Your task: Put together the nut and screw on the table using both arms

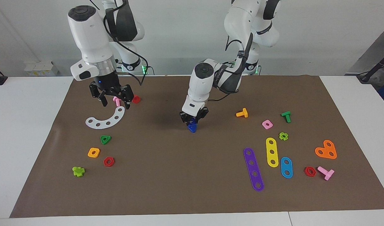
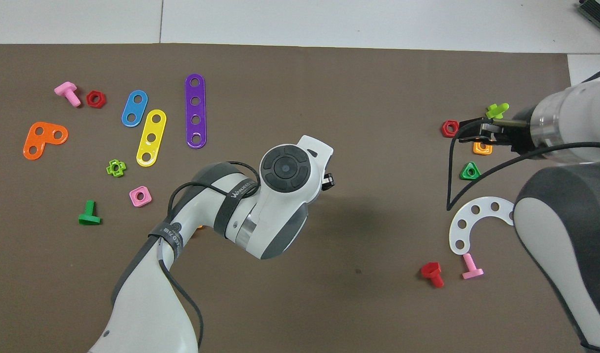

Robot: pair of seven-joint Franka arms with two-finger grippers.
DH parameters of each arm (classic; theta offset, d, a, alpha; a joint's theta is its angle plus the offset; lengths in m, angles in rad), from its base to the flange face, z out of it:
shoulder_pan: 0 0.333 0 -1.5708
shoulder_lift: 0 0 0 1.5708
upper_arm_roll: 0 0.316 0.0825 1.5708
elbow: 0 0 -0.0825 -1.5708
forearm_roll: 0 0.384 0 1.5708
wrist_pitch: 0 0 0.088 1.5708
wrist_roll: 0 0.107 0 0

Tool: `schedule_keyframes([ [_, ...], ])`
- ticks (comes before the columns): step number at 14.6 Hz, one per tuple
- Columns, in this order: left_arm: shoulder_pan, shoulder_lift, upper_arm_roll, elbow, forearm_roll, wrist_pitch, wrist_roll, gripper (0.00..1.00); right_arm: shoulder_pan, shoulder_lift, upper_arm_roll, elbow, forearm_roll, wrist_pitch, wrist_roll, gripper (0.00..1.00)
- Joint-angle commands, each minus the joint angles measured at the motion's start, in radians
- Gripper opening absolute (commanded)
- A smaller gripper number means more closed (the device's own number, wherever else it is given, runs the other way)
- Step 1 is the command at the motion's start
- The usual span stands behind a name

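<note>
My left gripper (image 1: 194, 120) is low over the middle of the brown mat (image 1: 179, 175). It is shut on a dark blue piece, the nut (image 1: 195, 120). The nut sits right on top of the dark blue screw (image 1: 192, 127), which rests on the mat. I cannot tell where the one ends and the other begins. In the overhead view the left hand (image 2: 285, 171) hides both. My right gripper (image 1: 112, 98) is open and empty. It is raised at the right arm's end of the table, and also shows in the overhead view (image 2: 476, 131).
A white arc strip (image 1: 105, 119) and a red bolt (image 1: 136, 99) lie toward the right arm's end. An orange bolt (image 1: 242, 113), a pink square nut (image 1: 267, 124), a green bolt (image 1: 286, 116) and purple (image 1: 253, 169), yellow (image 1: 272, 152) and light blue (image 1: 286, 167) strips lie toward the left arm's end.
</note>
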Motion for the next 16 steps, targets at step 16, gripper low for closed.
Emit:
schedule_keyframes([
  [16,-0.004,0.002,0.030,0.001,-0.009,-0.027,-0.007,0.00,-0.018,0.030,0.006,0.092,0.006,-0.129,-0.117,1.00],
])
